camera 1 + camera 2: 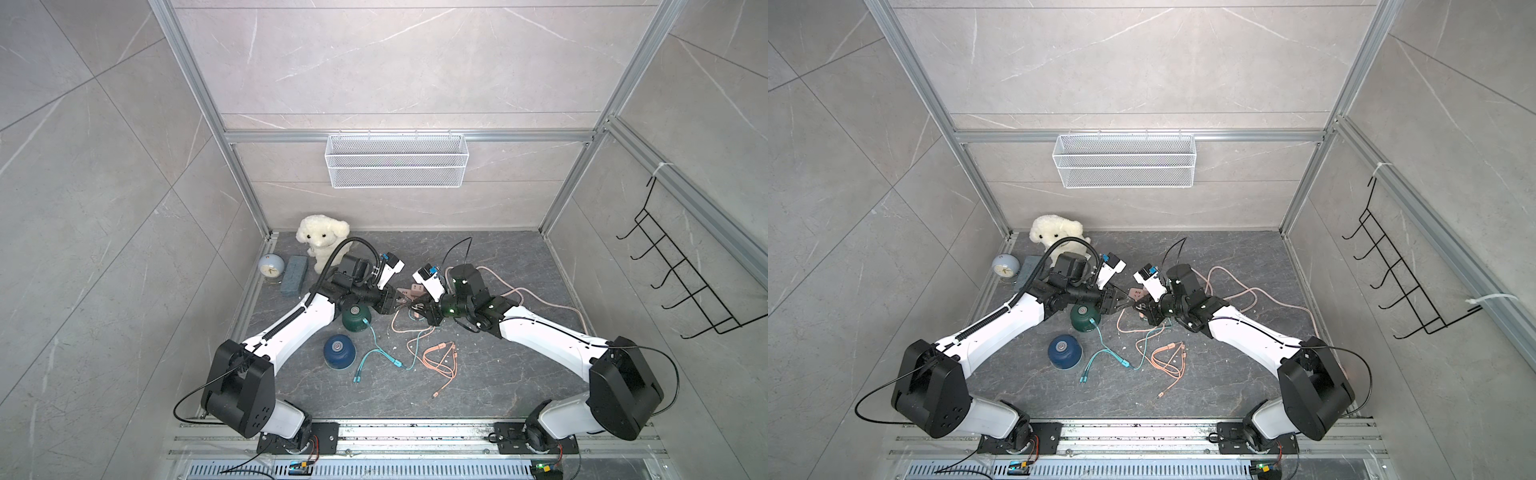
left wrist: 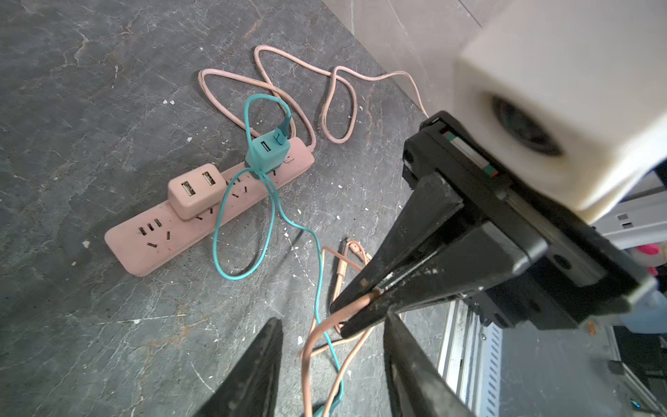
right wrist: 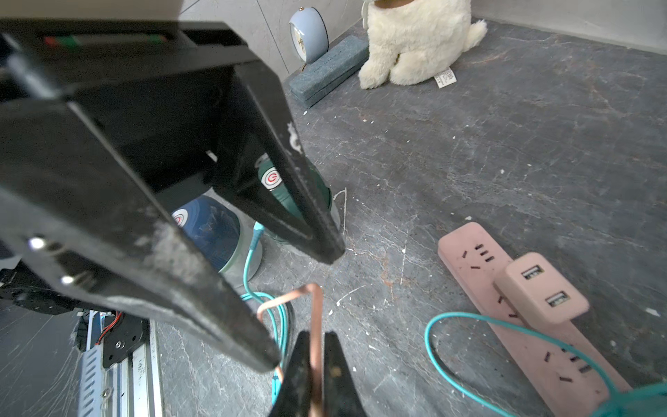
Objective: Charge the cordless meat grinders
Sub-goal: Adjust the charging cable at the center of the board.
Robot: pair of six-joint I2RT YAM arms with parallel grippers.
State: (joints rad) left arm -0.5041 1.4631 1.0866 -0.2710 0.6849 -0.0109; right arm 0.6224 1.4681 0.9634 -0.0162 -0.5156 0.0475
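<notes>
The dark green meat grinder [image 1: 354,318] [image 1: 1084,318] [image 3: 319,195] stands under my left wrist, with a teal cable's plug [image 1: 365,321] at its side. The dark blue meat grinder [image 1: 338,350] [image 1: 1064,351] [image 3: 213,231] stands nearer the front. My right gripper [image 3: 317,335] [image 1: 417,308] is shut on a thin orange cable [image 3: 317,310] [image 2: 314,343]. My left gripper [image 2: 332,319] [image 1: 401,305] faces it tip to tip. It is open, and the cable runs between its fingers without being pinched.
A pink power strip [image 2: 144,252] [image 3: 469,252] lies behind the grippers, carrying a pink USB charger [image 2: 195,191] and a teal charger [image 2: 267,155]. Loose orange cables [image 1: 440,357] lie in front. A plush dog [image 1: 322,239], clock [image 1: 271,266] and grey-blue case [image 1: 294,274] sit back left.
</notes>
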